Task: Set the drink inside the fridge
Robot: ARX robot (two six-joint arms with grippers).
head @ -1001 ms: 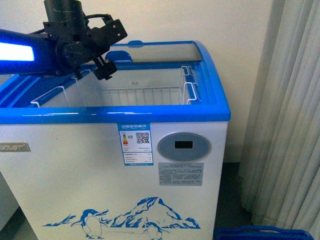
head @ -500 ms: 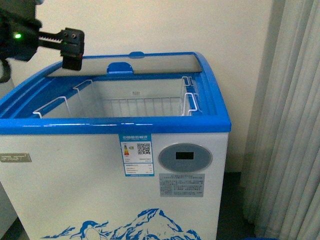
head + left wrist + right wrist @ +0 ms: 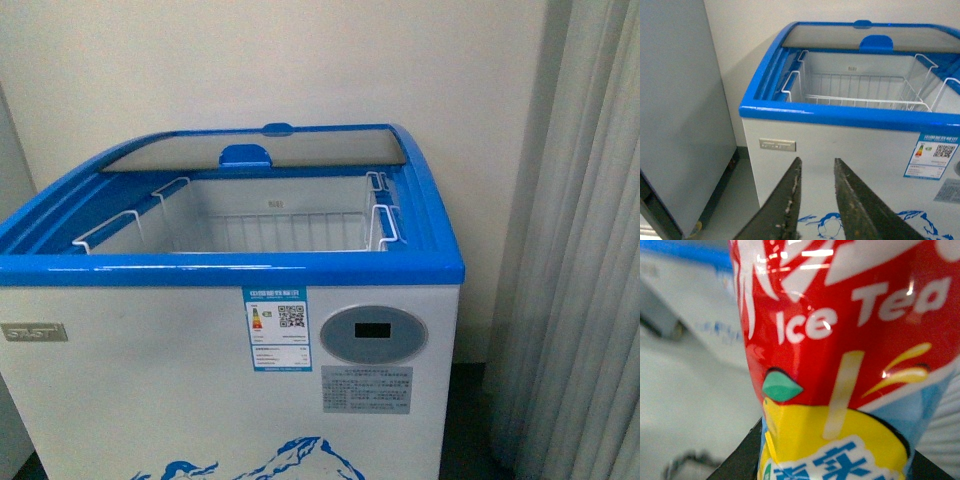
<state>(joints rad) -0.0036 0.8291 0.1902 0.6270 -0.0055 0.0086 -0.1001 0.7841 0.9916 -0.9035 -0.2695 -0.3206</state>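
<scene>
- Right gripper (image 3: pixel 835 472) is clamped on the ice tea bottle (image 3: pixel 840 340), a dark jaw on either side; left gripper (image 3: pixel 817 200) is empty, fingers slightly parted.
- Fridge (image 3: pixel 230 268) stands open, glass lid (image 3: pixel 300 150) slid back, wire basket (image 3: pixel 290 215) bare.
- Remaining: carry the bottle over, lower it in, release.

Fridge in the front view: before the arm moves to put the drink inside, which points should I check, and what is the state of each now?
1. Glass lid sits at the back, fridge opening free: ok.
2. Wire basket has room for the bottle: ok, nothing seen in it.
3. Drink held in the right gripper: ok, dark fingers show on both sides of it.
4. Firmness of that grip: cannot tell, the view is too close.
5. Left gripper open, empty, outside the fridge: ok.
6. Path to the opening: cannot tell; neither arm shows in the front view.
</scene>
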